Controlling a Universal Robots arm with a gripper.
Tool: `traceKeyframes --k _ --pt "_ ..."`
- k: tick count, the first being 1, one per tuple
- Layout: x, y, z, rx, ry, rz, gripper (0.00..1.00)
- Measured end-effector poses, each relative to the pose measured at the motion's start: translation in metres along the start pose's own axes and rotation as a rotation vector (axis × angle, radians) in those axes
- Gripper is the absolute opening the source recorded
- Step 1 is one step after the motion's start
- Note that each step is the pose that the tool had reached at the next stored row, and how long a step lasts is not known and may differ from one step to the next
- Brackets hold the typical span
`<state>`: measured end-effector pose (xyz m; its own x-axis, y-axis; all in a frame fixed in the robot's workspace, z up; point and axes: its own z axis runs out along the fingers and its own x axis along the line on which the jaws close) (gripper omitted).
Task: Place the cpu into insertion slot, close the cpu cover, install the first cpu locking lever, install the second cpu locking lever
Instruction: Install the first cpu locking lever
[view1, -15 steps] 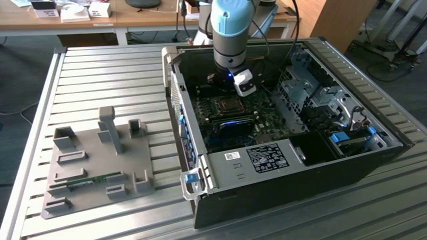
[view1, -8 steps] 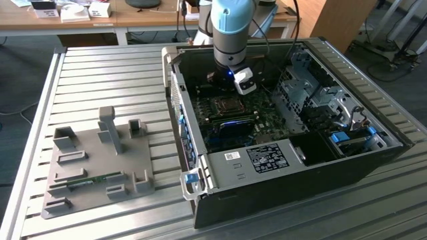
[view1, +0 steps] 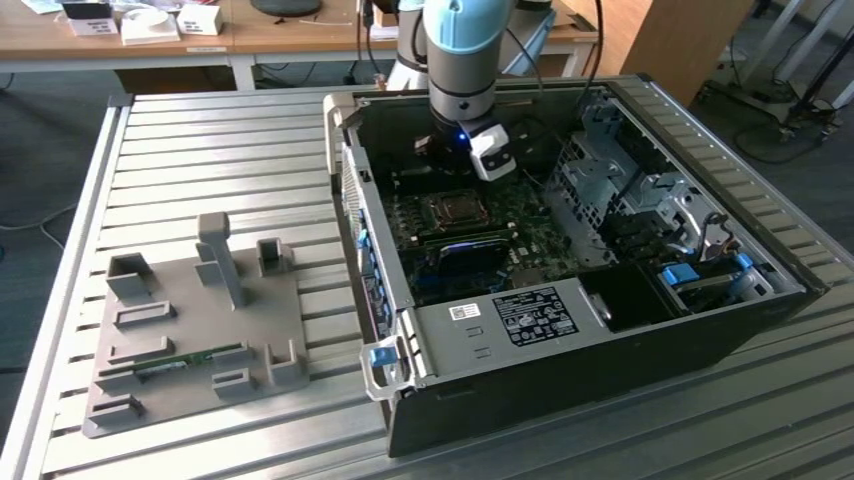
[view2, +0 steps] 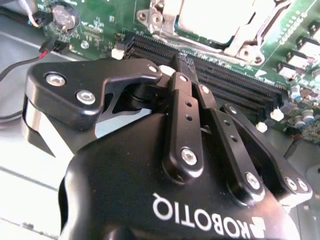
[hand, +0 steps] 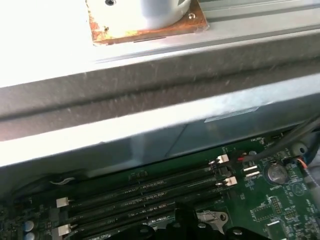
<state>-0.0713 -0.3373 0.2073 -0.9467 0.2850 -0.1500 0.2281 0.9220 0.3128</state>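
In the exterior view, the arm is reaching down into the open computer case (view1: 747, 300), and the gripper (view1: 461, 160) is hanging just behind the insertion slot (view1: 454, 210) on the motherboard (view1: 534, 240); the slot is lying near the middle of the board.

In the second wrist view, the gripper (view2: 182, 62) is showing its fingers (view2: 186, 100) pressed together with nothing pinched between them, the tip hovering over the memory slots (view2: 220, 82); the cpu (view2: 210, 20) is already sitting in its socket, and the cpu cover (view2: 250, 40) is appearing to frame it.

In the first wrist view, the memory slots (hand: 150, 197) are running beside the case wall (hand: 150, 125).

Judging from this, pressing on metal rather than on the chip is looking wise, slowly.
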Motion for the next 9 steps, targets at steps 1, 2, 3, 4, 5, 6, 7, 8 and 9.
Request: traceKeyframes --k 1,2,3,4,5,6,7,8,9 --pt "-0.0002 0.0002 -0.0004 0.0 0.0004 0.0 0.11" --pt "-0.0003 0.0002 -0.0003 0.0 0.0006 0.0 0.11" --pt "-0.0003 0.0002 -0.0003 0.0 0.0007 0.0 0.11" --pt "-0.0003 0.0002 -0.0003 -0.0001 0.0008 0.0 0.11" --pt "-0.0004 0.0002 -0.0003 -0.0003 0.0008 0.001 0.11" --pt "-0.0006 0.0003 -0.0004 0.0008 0.0033 0.001 0.11" --pt "-0.0012 0.0005 -0.0006 0.005 0.0127 0.004 0.11" --pt "-0.0016 0.0007 -0.0008 0.0122 0.0243 0.007 0.11" --pt "-0.0019 0.0009 -0.001 0.0207 0.0353 0.009 0.11"
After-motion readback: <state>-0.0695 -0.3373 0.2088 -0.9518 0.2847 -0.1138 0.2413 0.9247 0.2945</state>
